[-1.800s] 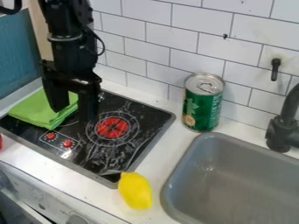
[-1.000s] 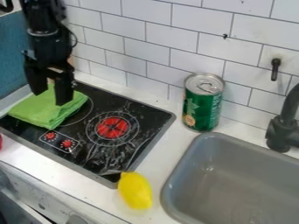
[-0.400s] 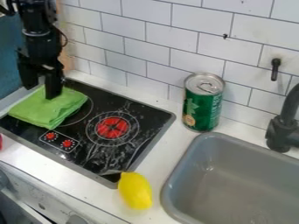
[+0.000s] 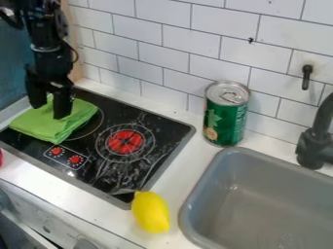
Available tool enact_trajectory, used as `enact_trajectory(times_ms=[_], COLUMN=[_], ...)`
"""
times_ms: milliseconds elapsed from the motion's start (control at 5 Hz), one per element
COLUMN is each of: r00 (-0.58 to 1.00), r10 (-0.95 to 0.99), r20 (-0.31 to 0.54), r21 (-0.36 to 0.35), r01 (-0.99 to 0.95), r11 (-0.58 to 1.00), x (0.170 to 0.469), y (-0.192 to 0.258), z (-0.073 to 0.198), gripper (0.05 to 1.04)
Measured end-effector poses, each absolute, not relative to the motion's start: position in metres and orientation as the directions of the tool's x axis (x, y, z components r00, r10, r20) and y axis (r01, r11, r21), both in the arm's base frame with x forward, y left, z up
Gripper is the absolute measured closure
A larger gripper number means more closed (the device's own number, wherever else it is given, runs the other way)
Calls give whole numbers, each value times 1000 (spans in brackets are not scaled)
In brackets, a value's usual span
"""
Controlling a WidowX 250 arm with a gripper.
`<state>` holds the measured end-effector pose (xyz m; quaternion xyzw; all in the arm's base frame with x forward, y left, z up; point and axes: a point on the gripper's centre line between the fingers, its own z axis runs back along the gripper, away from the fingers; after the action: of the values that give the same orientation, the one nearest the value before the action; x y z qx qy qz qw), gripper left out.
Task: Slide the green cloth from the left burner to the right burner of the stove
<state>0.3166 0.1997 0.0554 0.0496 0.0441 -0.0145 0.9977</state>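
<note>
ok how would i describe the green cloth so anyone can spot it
Find the black stovetop, left of the grey sink in the picture. At its left end, below the gripper, lies a folded cloth. It is flat and bright lime, whereas the can is darker green and stands upright.

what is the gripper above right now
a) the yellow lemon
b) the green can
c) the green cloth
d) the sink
c: the gripper is over the green cloth, its two fingers apart, at the left side of the stove.
</note>
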Motion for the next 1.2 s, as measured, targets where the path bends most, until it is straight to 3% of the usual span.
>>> enact_trajectory(times_ms=[200, 600, 1200], r00=[997, 998, 973], r10=[-20, -44, -225], r20=[-68, -34, 42], r21=[115, 11, -120], r01=[28, 45, 228], r11=[993, 999, 966], x=[318, 307, 330], y=[201, 161, 29], z=[49, 40, 39], gripper=[75, 75, 75])
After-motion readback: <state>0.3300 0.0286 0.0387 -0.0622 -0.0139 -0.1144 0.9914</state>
